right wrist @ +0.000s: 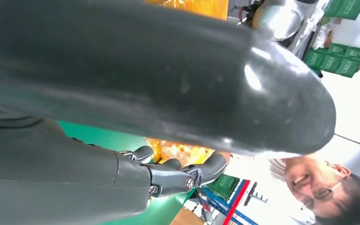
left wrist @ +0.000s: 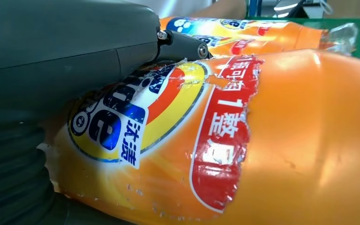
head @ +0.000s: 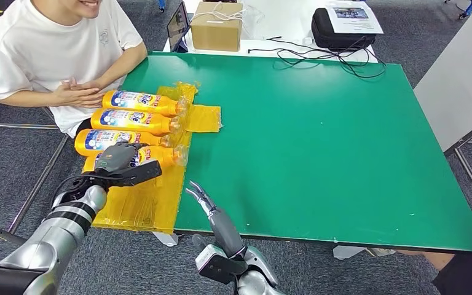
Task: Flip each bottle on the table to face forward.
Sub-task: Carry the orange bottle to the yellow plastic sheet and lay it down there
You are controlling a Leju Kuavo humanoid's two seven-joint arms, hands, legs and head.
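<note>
Several orange detergent bottles lie side by side on a yellow plastic sheet [head: 142, 203] at the left end of the green table [head: 319, 141], caps pointing right. The three farther bottles [head: 136, 101] [head: 130, 120] [head: 101, 140] show blue and white labels. My left hand [head: 118, 158] grips the nearest bottle [head: 161, 154] around its body. In the left wrist view this bottle [left wrist: 272, 140] lies against my left hand [left wrist: 51, 65], its torn label facing the camera. My right hand [head: 208, 206] hovers at the table's near edge, fingers [right wrist: 178, 176] stretched out, holding nothing.
A person in a white shirt sits at the table's far left corner, hands [head: 81, 92] together close to the farthest bottle. A cardboard box [head: 216, 26], a black bag [head: 339, 32] and cables [head: 344, 60] lie behind the table's far edge.
</note>
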